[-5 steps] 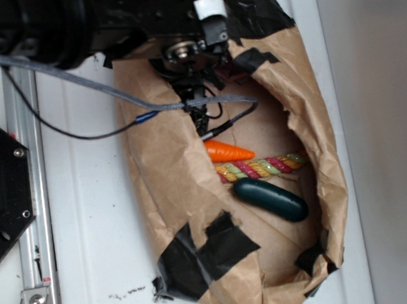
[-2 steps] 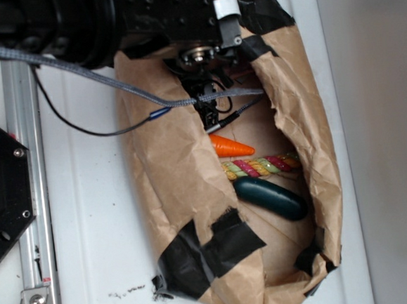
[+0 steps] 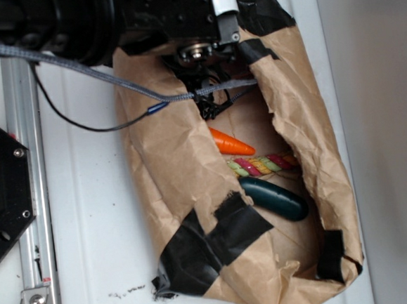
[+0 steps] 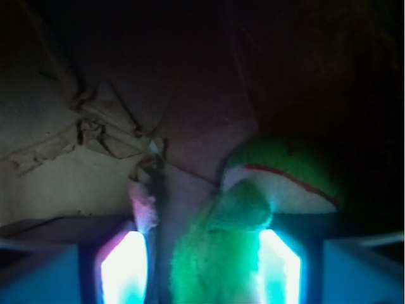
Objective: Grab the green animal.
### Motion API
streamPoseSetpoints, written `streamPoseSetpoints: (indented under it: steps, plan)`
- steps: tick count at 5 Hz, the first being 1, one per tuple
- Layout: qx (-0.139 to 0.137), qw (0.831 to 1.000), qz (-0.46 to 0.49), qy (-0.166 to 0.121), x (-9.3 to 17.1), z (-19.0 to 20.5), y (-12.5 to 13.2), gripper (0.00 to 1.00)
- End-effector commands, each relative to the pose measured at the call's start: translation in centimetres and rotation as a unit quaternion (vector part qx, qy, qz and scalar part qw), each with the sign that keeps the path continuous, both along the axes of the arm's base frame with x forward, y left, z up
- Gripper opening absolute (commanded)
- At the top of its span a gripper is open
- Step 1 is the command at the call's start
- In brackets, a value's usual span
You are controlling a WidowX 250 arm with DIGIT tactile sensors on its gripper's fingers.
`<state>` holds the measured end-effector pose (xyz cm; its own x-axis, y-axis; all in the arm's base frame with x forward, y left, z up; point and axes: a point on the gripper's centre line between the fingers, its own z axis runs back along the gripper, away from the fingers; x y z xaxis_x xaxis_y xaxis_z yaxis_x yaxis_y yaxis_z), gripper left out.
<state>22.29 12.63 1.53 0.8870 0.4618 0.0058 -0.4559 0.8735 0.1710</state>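
Note:
In the wrist view the green animal point(image 4: 218, 253), a fuzzy lime-green plush with a white-and-pink patch, lies between my gripper point(image 4: 199, 269) fingers. It rests against the right pad point(image 4: 278, 266), and a dark gap separates it from the left pad point(image 4: 123, 269). The gripper is open, reaching into the dim brown paper bag point(image 4: 76, 177). In the exterior view the gripper point(image 3: 210, 108) is down inside the bag's upper end, and the animal is hidden under it.
The brown paper bag point(image 3: 162, 169), patched with black tape point(image 3: 211, 246), also holds an orange carrot point(image 3: 231, 143), a coloured rope point(image 3: 264, 165) and a dark green cucumber-like toy point(image 3: 274, 198). A cable point(image 3: 99, 79) crosses the bag's rim. A black mount point(image 3: 2, 189) stands at the left.
The arm has shifted right and deeper into the bag. The bag's walls have moved and its lower end has spread out; the carrot, rope and dark green toy stayed in place, only covered more by the bag's wall.

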Motion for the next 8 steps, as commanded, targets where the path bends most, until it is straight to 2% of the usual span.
streamPoseSetpoints:
  steps: [1, 5, 6, 7, 8]
  plan:
    - [-0.003, 1.000, -0.002, 0.009, -0.9, -0.7, 0.9, 0.00]
    - [0.006, 1.000, -0.014, 0.005, -0.7, -0.2, 0.7, 0.00]
    - [-0.001, 0.999, -0.034, -0.020, 0.6, 1.8, -0.7, 0.00]
    - [-0.025, 0.992, -0.079, -0.096, 3.9, 6.9, -4.7, 0.00]
    - [-0.041, 0.985, -0.104, -0.131, 5.5, 12.2, -7.5, 0.00]
